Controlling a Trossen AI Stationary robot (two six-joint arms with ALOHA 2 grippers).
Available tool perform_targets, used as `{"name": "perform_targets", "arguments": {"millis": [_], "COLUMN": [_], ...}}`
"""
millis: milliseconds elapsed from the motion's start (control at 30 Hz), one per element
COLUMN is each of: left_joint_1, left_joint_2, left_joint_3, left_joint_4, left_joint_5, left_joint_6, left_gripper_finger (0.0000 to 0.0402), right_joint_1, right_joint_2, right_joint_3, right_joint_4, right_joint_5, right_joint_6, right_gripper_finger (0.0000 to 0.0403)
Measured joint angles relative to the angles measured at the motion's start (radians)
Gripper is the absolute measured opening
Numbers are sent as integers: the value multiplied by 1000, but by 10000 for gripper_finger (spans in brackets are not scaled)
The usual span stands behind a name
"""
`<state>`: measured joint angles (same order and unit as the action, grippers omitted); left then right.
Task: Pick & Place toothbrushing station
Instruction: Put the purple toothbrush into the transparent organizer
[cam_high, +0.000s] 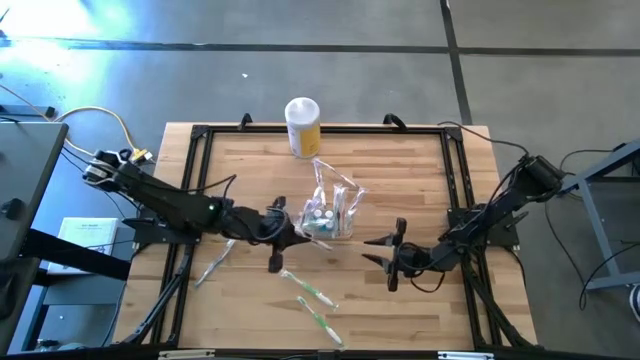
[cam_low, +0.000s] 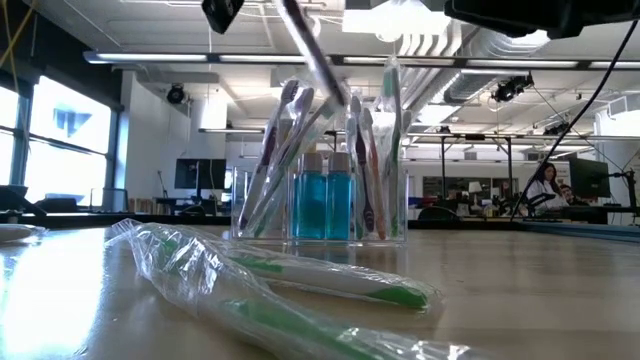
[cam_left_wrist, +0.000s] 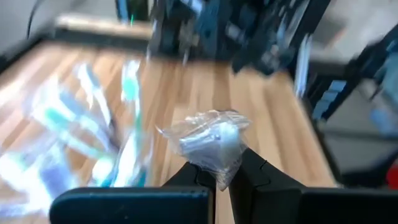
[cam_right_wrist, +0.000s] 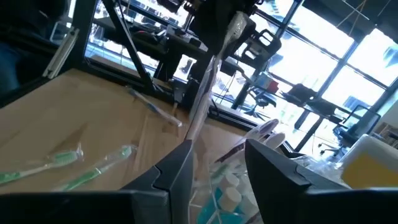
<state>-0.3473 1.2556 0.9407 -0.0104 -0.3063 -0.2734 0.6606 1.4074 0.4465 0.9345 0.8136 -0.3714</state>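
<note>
From above, we see the toothbrushing station (cam_high: 328, 214) mid-table, between our left gripper (cam_high: 277, 240) and right gripper (cam_high: 392, 254), whose fingers stand apart, empty. Left wrist: our fingers pinch a wrapped toothbrush (cam_left_wrist: 211, 144).

- A large open lab or workshop: exposed ceiling ducts (cam_low: 470, 45) and strip lights run overhead.
- Far benches carry monitors (cam_low: 200, 172); a person (cam_low: 545, 185) sits at right.
- Tall windows (cam_low: 55, 140) at left; office chairs (cam_right_wrist: 264, 43); concrete floor (cam_high: 300, 60).
</note>
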Motion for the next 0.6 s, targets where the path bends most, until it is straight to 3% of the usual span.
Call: {"name": "perform_targets", "arguments": {"millis": [100, 200, 333, 433, 600], "left_joint_1": [1, 1, 1, 2, 71], "left_joint_2": [6, 32, 35, 36, 36], "left_joint_3": [124, 214, 290, 341, 357], "left_joint_4": [-295, -477, -519, -650, -758], "left_joint_5": [-36, -91, -89, -101, -114], "left_joint_6": [-71, -119, -128, -134, -185], "left_gripper_finger": [6, 6, 6, 6, 6], "right_joint_1": [-1, -1, -1, -1, -1], "right_joint_2": [0, 0, 0, 0, 0], "right_joint_3": [0, 0, 0, 0, 0], "right_joint_4": [-1, -3, -2, -2, -2], "right_joint_5": [0, -1, -3, -4, -4], "right_joint_6": [0, 0, 0, 0, 5], "right_gripper_finger": [134, 133, 133, 133, 133]}}
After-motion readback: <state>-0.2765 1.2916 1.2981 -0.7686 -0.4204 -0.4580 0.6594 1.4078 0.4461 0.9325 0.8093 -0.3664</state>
